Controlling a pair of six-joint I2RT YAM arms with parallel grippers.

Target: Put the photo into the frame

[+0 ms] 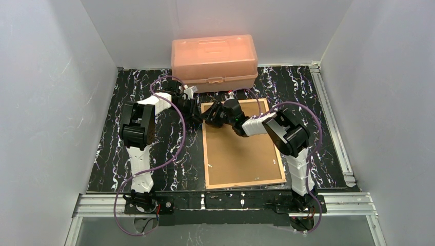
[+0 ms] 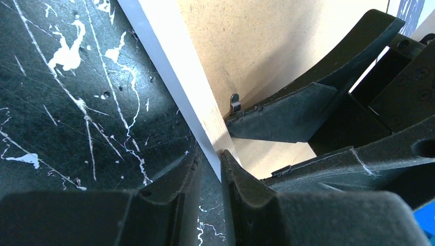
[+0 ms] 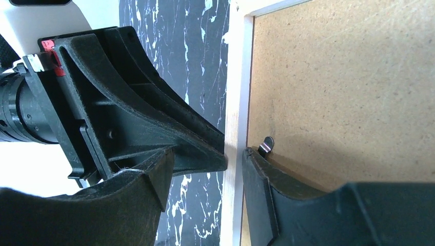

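Lying back-up on the black marbled table [image 1: 308, 87], the frame [image 3: 238, 77] showed its tan wood side to the cameras, with the brown backing board [image 1: 241, 154] set inside its rails. The photo was not visible in any view, and whether it lay beneath the board could not be told. An orange plastic box [image 1: 214, 59] stood just beyond the frame's far rail, lid shut.

Both arms reached to the frame's far-left corner. The left gripper [image 2: 211, 164] was narrow, against the outer side of the frame's left rail: one finger [image 2: 174, 179] sat against the rail's white outer face on the table side, and the other [image 2: 246, 184] was at the rail's outer edge too. The right gripper [image 3: 210, 159] came in from the opposite direction and stood about half open, holding nothing. It straddled the same rail just beside the left gripper. Its outer finger [image 3: 128, 205] hung clear of the frame above the table, while its inner finger [image 3: 267, 195] rested over the board. That finger's tip was right at a small metal retaining tab [image 3: 265, 146], which stood up from the frame's inner edge. The two grippers' fingers were very close to each other at that spot on the rail.
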